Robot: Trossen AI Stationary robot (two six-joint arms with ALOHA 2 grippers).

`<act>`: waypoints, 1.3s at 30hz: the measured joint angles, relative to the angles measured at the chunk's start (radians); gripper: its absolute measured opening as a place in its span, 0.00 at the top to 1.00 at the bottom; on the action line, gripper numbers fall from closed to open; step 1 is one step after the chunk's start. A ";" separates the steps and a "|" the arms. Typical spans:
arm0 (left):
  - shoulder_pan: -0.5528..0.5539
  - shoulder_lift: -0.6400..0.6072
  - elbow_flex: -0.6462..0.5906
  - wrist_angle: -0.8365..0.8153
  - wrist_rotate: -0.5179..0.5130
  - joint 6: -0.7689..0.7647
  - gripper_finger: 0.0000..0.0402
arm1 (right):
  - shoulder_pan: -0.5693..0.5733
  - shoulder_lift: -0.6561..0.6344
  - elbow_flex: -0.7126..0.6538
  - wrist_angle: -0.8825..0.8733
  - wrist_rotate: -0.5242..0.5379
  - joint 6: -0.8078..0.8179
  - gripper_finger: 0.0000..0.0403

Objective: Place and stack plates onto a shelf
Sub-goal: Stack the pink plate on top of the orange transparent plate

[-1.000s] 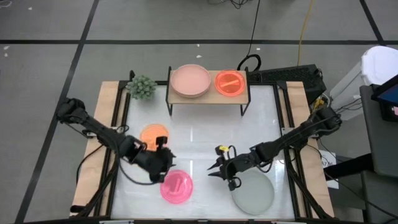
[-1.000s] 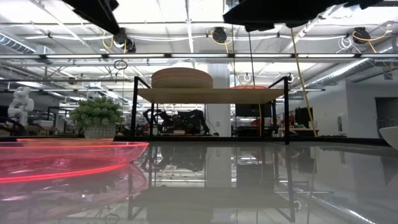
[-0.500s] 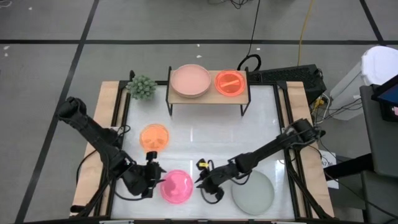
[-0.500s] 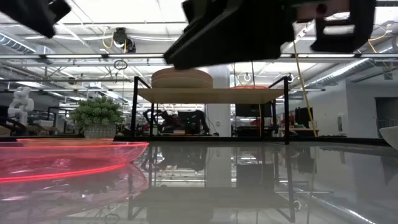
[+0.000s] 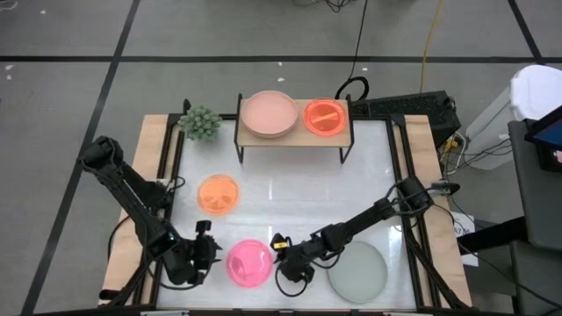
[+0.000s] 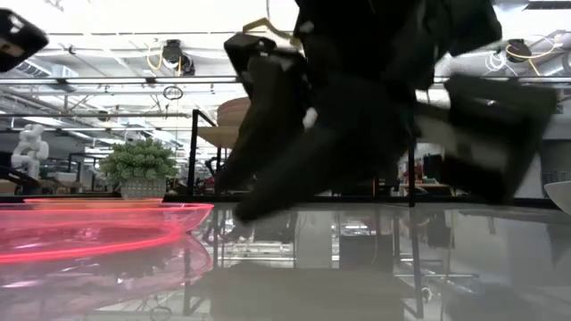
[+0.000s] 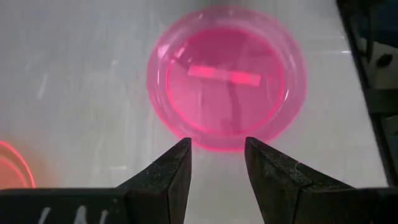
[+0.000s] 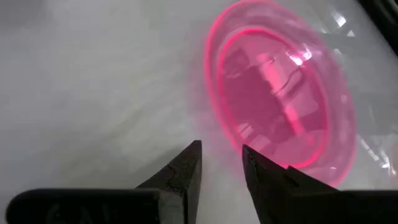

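The right arm is closing on the translucent magenta plate (image 5: 249, 263), lying flat at the counter's (image 5: 290, 197) lower centre. The left gripper (image 5: 204, 254) and right gripper (image 5: 279, 254) flank it, jaws apart and empty. Next, likely one nips its rim, then lifts it to the shelf (image 5: 294, 133).

You had bright, even overhead light, and the glossy white table (image 5: 290, 189) threw it back as pale glare streaks across its middle. At table height, ceiling lamps blew out the top and the tabletop mirrored the room, while the near arm was a dark, motion-smeared blur. The magenta plate (image 7: 227, 78) glowed with a bright reflected bar.
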 joint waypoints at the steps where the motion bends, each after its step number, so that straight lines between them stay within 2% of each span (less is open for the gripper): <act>1: -0.002 0.000 -0.013 0.001 0.000 -0.021 0.61 | 0.001 0.010 0.000 0.011 0.001 -0.023 0.73; 10: -0.016 0.000 -0.101 0.006 0.000 -0.138 0.61 | 0.004 0.039 0.000 0.069 0.056 -0.132 0.68; 19: -0.015 0.000 -0.106 0.026 -0.052 -0.107 0.61 | -0.020 0.056 0.002 0.069 0.003 -0.230 0.74; 28: -0.014 0.000 -0.106 0.022 -0.053 -0.086 0.61 | -0.041 0.061 0.002 0.096 -0.009 -0.388 0.81; 39: -0.014 0.000 -0.106 0.022 -0.057 -0.085 0.61 | -0.065 0.063 0.001 0.073 -0.106 -0.473 0.86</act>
